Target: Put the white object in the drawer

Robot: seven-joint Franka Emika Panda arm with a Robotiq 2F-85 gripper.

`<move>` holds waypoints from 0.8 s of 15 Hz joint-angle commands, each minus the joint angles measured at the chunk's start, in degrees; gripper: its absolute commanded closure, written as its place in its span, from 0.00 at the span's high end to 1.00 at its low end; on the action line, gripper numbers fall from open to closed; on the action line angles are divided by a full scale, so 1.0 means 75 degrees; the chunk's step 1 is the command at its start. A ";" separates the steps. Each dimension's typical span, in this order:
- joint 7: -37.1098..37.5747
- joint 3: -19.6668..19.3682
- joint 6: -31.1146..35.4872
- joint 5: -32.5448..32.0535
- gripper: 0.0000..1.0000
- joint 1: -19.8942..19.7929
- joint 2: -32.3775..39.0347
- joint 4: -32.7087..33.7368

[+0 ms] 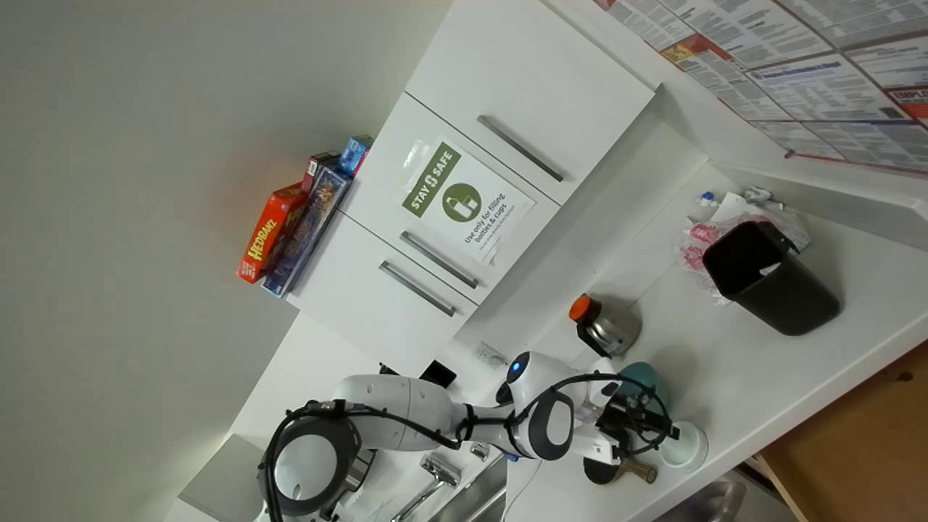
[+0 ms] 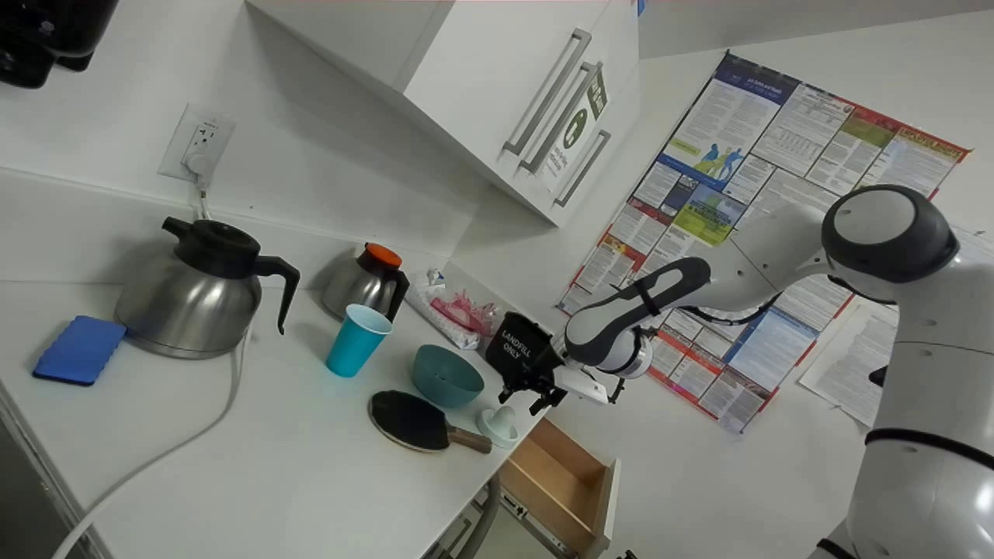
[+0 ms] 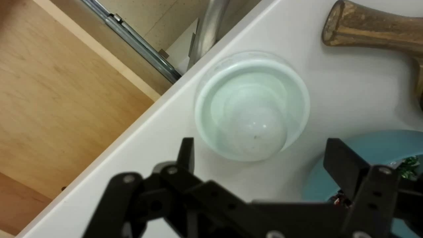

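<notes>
Hovering near the white object (image 2: 498,431), gripper (image 3: 259,149) has its fingers (image 3: 343,162) spread wide, released. Object reads as a white dome (image 3: 257,132) within a pale dish (image 3: 216,115); one piece or two, cannot tell. Position: on the counter (image 2: 295,458) close to its edge, between the paddle (image 2: 410,421) handle and the drawer (image 2: 555,473) in wrist view, bowl (image 2: 446,376) just beside. Drawer stands pulled out below counter level, wooden floor showing.

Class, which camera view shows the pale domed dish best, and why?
The wrist view: the pale domed dish appears large and uncovered, seen from above. Both exterior views show it much smaller, near the open jaws.
</notes>
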 commanded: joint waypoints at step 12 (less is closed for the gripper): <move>0.0041 0.0044 -0.0166 0.0052 1.00 -0.0029 0.0972 0.0788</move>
